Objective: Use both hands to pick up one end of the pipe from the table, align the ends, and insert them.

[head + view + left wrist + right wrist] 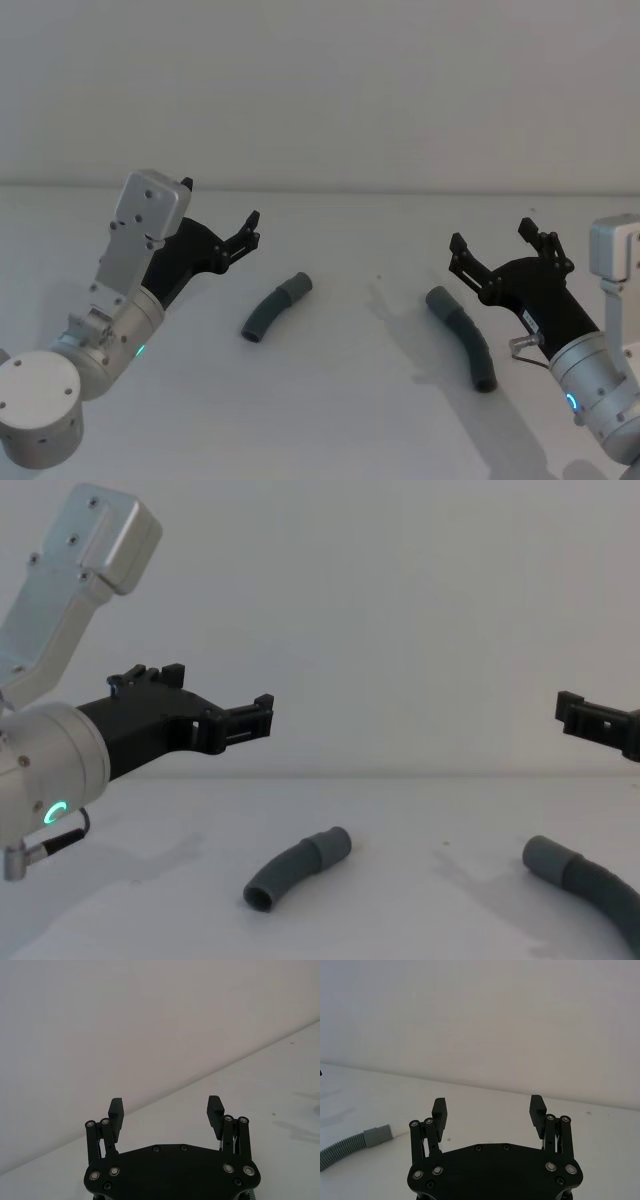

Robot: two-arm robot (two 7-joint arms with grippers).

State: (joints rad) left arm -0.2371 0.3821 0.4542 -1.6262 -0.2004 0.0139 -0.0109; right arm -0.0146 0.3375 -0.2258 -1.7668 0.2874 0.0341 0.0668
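Silver arms (pixel 120 335), green wrist ring (pixel 55 813); black angular left end effector (pixel 220 202), right end effector (pixel 492 233).

The worktop (pixel 350 430) is plain matte white, and so is the wall (pixel 320 80) behind it. On the worktop, the short pipe piece (pixel 275 307) and the longer pipe piece (pixel 463 335) are dark grey, ribbed along the body with smooth cuffs. Above the worktop, the left pincer (pixel 220 202) and right pincer (pixel 492 233) are black, dotted with silver screws (pixel 228 1168). The left wrist (pixel 50 770) is silver with a glowing green ring, and the right wrist (pixel 600 385) is silver with a blue one.
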